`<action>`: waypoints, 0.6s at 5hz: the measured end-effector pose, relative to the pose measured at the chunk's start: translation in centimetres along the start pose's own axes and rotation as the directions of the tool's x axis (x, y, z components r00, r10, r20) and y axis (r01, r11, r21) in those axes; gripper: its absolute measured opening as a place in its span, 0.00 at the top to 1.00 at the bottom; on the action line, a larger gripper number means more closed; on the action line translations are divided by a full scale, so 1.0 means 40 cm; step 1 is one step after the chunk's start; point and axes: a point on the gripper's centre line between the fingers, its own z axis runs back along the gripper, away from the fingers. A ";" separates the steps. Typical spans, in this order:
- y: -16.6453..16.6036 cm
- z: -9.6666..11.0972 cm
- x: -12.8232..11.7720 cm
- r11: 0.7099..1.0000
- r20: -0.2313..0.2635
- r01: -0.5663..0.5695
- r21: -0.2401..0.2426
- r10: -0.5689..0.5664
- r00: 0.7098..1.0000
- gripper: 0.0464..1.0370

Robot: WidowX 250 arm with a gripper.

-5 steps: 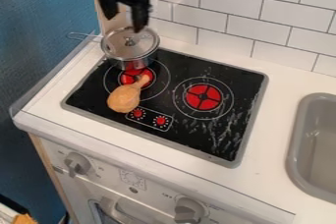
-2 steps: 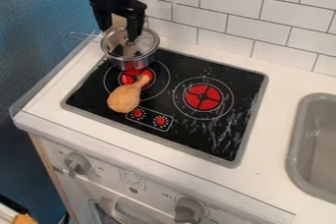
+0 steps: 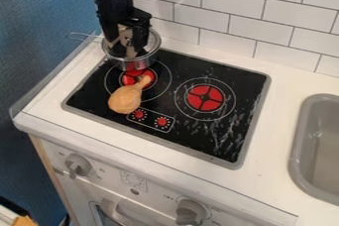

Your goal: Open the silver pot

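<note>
One end effector point(image 3: 128, 47), released with its fingers apart, is at the lid point(image 3: 152, 44) of the silver pot point(image 3: 137, 64).

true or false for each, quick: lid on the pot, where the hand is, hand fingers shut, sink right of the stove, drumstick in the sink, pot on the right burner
1. The lid is on the pot. True.
2. The hand is down at the lid. True.
3. The hand's fingers are shut together. False: they are apart.
4. The sink is right of the stove. True.
5. The drumstick is in the sink. False: it lies on the stove.
6. The pot is on the right burner. False: it is at the back of the left burner.
</note>
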 end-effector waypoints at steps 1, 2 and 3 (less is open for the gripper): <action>-0.005 -0.005 -0.009 1.000 -0.022 0.002 -0.008 -0.002 1.000 0.09; -0.004 -0.005 -0.015 1.000 -0.037 0.001 -0.014 -0.001 0.999 0.37; 0.000 -0.009 -0.017 1.000 -0.047 0.007 -0.023 -0.008 0.999 0.66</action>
